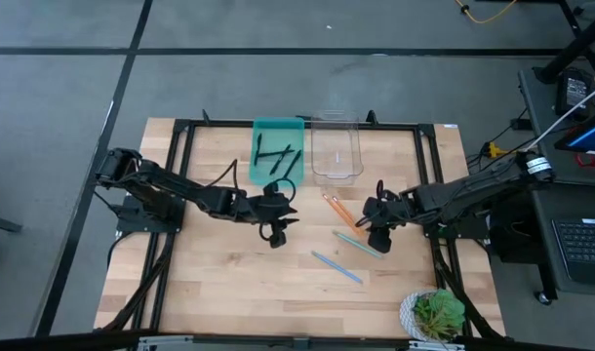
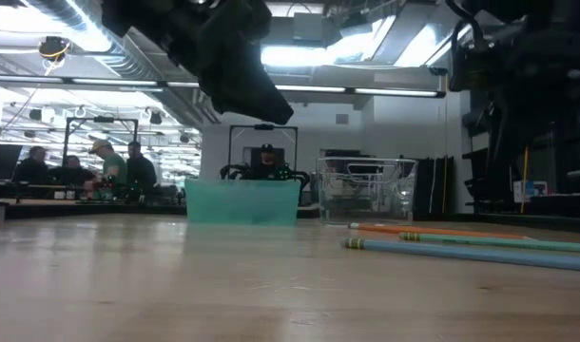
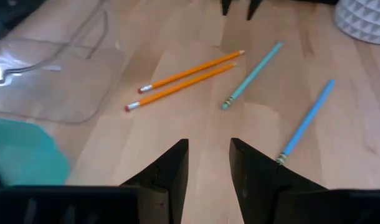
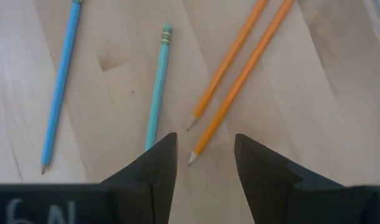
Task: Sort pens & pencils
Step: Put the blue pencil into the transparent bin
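Note:
Two orange pencils (image 1: 337, 209) lie side by side on the table, with a teal pencil (image 1: 360, 243) and a blue pencil (image 1: 336, 266) nearer the near edge. The black pens (image 1: 277, 156) lie in the teal tray (image 1: 259, 174); the clear tray (image 1: 336, 146) beside it holds nothing I can see. My right gripper (image 4: 204, 158) is open above the orange pencils' (image 4: 240, 68) tips, touching nothing. My left gripper (image 3: 209, 155) hangs open above bare table left of the pencils (image 3: 184, 81).
A potted plant in a white pot (image 1: 432, 314) stands at the table's near right corner. A black frame (image 1: 180, 136) runs around the table. Bare wood lies at the near left. People sit in the room beyond the far edge (image 2: 100, 166).

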`<action>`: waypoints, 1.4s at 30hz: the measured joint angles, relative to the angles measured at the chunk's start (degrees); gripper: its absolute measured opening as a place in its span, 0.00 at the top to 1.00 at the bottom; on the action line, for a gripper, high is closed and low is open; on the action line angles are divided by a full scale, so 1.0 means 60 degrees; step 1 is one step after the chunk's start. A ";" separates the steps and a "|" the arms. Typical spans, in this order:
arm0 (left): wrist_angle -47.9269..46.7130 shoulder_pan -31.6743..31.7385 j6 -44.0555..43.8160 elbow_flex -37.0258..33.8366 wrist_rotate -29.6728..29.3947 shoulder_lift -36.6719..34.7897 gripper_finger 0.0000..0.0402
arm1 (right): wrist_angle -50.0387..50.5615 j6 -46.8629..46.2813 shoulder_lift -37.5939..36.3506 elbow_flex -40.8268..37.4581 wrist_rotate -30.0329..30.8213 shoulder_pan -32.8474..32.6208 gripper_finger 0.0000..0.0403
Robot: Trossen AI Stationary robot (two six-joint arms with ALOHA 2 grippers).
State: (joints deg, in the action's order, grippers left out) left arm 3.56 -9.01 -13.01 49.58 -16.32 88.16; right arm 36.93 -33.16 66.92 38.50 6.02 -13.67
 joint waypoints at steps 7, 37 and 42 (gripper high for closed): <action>0.0371 0.0040 0.0048 0.0024 0.0088 0.0286 0.73 | -0.1067 -0.0419 0.0040 -0.0770 0.0784 0.0000 0.60; 0.3140 -0.0331 0.0990 0.0022 0.2248 0.1005 0.73 | -0.1620 0.1535 0.0011 -0.0205 0.1333 0.0080 0.60; 0.3251 -0.0434 0.1016 0.0022 0.2141 0.1005 0.73 | -0.1202 0.3017 -0.0027 0.1018 0.1337 0.0080 0.60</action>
State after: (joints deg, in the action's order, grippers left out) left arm 23.07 -11.61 -6.91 49.71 -3.47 94.19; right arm 29.72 -15.06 66.76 44.61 14.04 -13.19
